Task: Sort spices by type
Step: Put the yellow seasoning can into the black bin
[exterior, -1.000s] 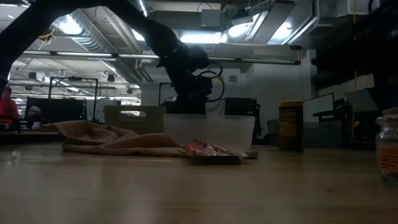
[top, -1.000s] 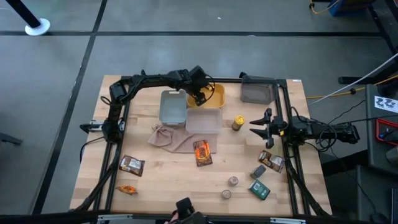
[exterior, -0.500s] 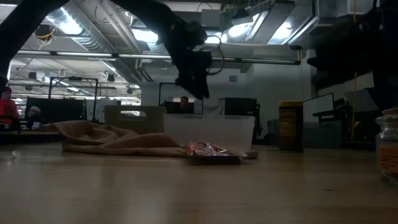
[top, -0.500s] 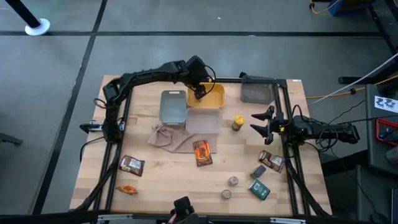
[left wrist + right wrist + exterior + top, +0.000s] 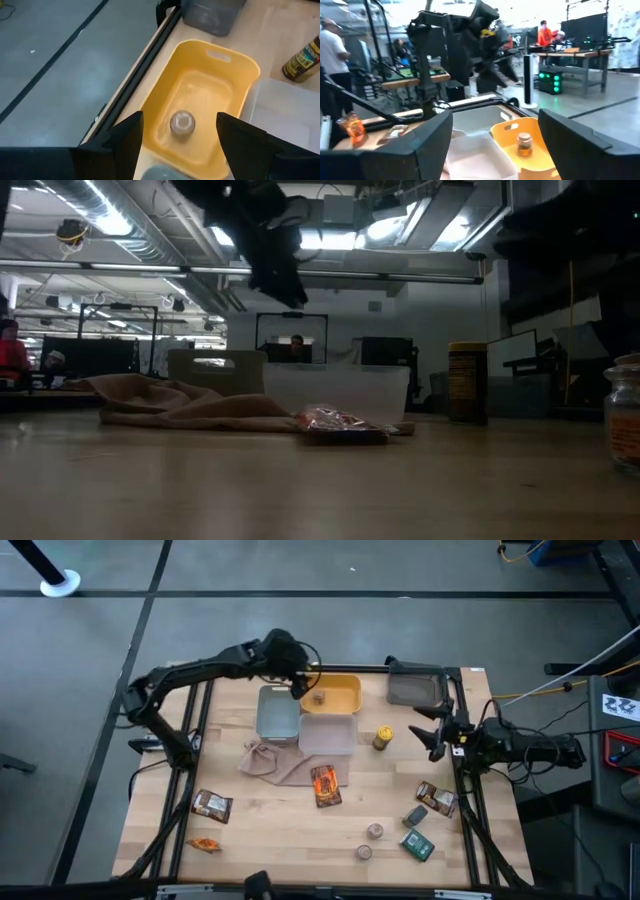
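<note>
Your landmark is the yellow plastic tray (image 5: 337,692) at the desk's (image 5: 260,820) far edge. One small round tan jar (image 5: 182,123) lies inside it, so that drop looks finished. Your left gripper (image 5: 297,686) hovers just beside the tray, jaws released and empty. Your right gripper (image 5: 436,736) waits well apart from the tray, jaws spread, nothing held. Two more tan jars (image 5: 374,831) sit far from the tray at the near edge; you'd fetch the yellow-capped bottle next.

The low view cuts off a glass jar (image 5: 625,415) at its edge.
</note>
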Robot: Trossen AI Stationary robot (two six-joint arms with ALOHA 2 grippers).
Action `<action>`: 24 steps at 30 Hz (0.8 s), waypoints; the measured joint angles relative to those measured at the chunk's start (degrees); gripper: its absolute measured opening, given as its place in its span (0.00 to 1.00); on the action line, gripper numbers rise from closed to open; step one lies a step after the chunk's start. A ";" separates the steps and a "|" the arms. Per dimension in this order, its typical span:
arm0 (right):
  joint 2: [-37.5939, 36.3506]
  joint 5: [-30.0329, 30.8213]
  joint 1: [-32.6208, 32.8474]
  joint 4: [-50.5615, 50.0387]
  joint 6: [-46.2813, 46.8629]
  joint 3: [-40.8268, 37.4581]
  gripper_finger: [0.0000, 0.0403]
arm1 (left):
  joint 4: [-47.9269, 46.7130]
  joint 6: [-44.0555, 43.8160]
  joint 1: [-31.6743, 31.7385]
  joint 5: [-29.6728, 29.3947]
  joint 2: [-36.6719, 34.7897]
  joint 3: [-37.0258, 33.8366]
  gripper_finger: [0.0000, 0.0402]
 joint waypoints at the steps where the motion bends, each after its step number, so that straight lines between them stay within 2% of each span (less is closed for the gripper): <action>1: 1.41 0.00 0.00 -0.02 -0.16 0.74 0.73 | 1.10 -0.27 0.06 -0.15 -1.69 -2.25 0.59; 4: 6.50 -0.02 0.00 -0.89 -0.26 2.88 0.73 | 4.82 -1.61 0.59 -0.13 -7.28 -8.61 0.59; 11: 22.24 0.44 0.00 -11.97 3.75 12.45 0.72 | 9.23 -2.93 0.74 -0.24 -17.30 -19.68 0.59; 17: 37.57 0.48 -0.05 -23.38 5.16 23.17 0.72 | 10.48 -3.32 0.74 -0.22 -20.02 -23.80 0.59; 24: 53.26 0.44 -0.15 -36.21 11.45 34.25 0.72 | 10.01 -3.34 0.52 -0.19 -19.70 -24.02 0.59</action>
